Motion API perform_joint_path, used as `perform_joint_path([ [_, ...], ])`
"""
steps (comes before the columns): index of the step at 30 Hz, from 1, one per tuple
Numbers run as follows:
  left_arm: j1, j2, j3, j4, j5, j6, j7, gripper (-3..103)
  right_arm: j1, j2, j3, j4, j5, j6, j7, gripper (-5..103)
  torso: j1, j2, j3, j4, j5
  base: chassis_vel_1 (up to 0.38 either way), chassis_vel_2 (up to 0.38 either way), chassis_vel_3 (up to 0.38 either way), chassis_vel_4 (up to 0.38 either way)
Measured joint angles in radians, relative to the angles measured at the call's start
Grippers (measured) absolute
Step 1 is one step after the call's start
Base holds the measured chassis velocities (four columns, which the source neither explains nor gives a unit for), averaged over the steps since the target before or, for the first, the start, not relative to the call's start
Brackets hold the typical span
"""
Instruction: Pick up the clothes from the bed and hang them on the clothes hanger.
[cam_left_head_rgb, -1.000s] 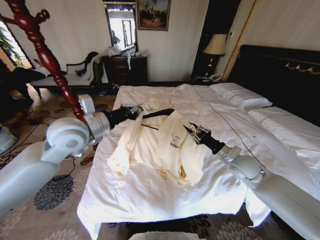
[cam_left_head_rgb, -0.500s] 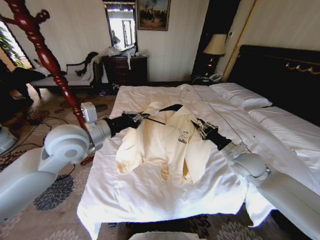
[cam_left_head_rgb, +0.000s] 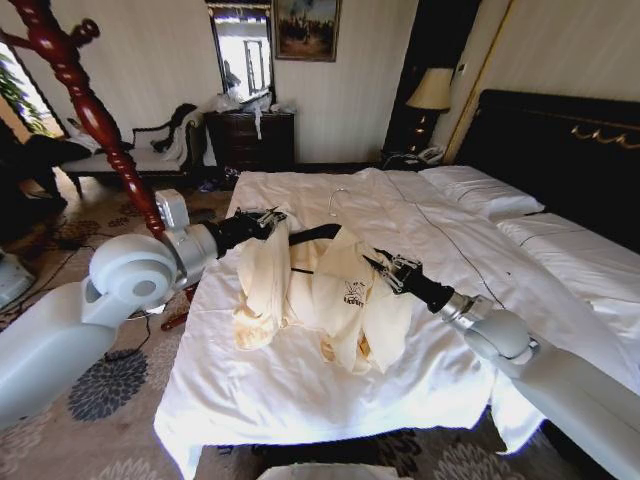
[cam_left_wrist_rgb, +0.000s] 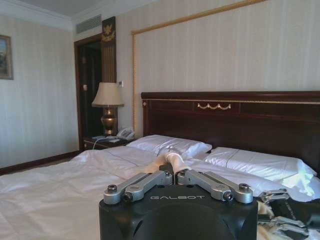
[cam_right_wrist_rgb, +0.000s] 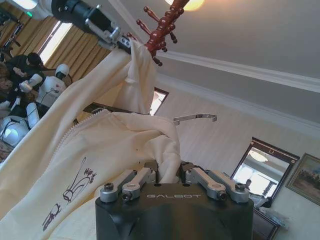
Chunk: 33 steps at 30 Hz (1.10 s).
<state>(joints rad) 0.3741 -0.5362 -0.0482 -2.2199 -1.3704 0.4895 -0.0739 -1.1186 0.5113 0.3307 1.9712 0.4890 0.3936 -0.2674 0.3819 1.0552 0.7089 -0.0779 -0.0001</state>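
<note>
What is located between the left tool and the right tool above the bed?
In the head view, the pale cream-yellow soft top and its slim black hanger span between the left tool and the right tool.

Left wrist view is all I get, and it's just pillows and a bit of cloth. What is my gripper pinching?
Observer: The left gripper is shut on one shoulder of the clothes, a cream top.
Operator: Is the other hand helping?
Observer: Yes, the right gripper is shut on the other side of the top.
Operator: Is the top still on the bed?
Observer: It is raised between the two grippers, and its lower folds rest on the bed.
Operator: Where's the hanger?
Observer: The clothes hanger is already inside the collar, with its hook sticking up.
</note>
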Motion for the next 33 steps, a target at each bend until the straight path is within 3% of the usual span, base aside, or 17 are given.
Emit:
perform_joint_path([
  [9,-0.015,0.045,-0.007,0.026,0.014,0.011,0.048,0,-0.002,0.003,0.0,-0.026,-0.026,0.02,-0.015,19,0.0,0.0,0.0,0.0002,0.0002,0.0,0.0,0.0,0.0],
  [14,0.021,0.07,-0.012,0.077,0.105,0.013,0.079,0,0.007,-0.018,0.015,-0.036,-0.006,0.07,-0.071,19,0.0,0.0,0.0,0.0002,-0.0002,0.0,0.0,0.0,0.0],
  [21,-0.036,0.048,0.024,0.099,0.13,-0.002,0.107,0,0.02,-0.03,0.016,-0.042,-0.024,0.116,-0.141,19,0.0,0.0,0.0,0.0,0.0001,0.0,0.0,0.0,0.0],
  [33,-0.207,-0.016,0.166,0.066,0.078,-0.051,0.164,0,0.02,-0.027,0.016,-0.035,-0.047,0.129,-0.131,19,0.0,0.0,0.0,-0.0001,0.0002,0.0,0.0,0.0,0.0],
])
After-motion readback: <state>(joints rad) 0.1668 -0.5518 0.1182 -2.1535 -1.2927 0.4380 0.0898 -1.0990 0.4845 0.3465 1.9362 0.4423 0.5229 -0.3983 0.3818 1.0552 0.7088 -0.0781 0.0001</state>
